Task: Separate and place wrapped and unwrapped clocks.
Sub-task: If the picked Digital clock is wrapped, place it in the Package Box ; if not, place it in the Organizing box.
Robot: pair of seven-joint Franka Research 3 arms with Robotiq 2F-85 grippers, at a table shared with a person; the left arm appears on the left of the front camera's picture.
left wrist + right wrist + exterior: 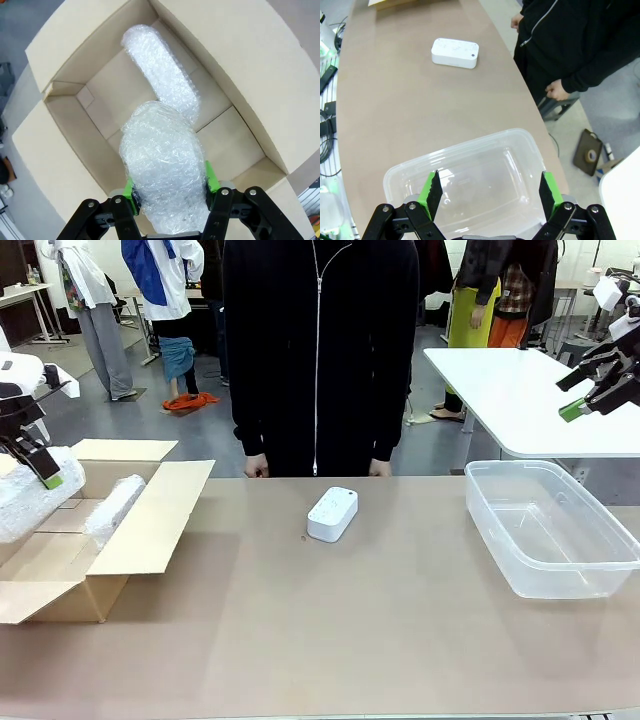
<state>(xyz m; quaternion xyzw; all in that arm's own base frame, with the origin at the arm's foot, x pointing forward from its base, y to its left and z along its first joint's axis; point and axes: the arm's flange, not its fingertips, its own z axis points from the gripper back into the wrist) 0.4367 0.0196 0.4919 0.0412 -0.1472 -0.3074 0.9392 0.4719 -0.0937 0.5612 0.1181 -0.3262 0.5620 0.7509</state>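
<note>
My left gripper (169,187) is shut on a bubble-wrapped clock (162,165), held above the open cardboard box (240,65). In the front view that bundle (30,495) hangs at the far left with the left gripper (38,468) on it. A second wrapped clock (160,67) lies inside the box, also seen from the front (113,508). The bare white clock (332,513) lies flat at the table's middle, in front of the person; the right wrist view shows it too (455,52). My right gripper (487,192) is open and empty above the clear bin; from the front it (590,390) hovers high at the right.
A clear plastic bin (545,530) stands at the table's right, its rim (470,145) under my right gripper. The person in black (318,350) stands at the far edge with hands (256,467) low by the table. A white table (520,390) is behind the bin.
</note>
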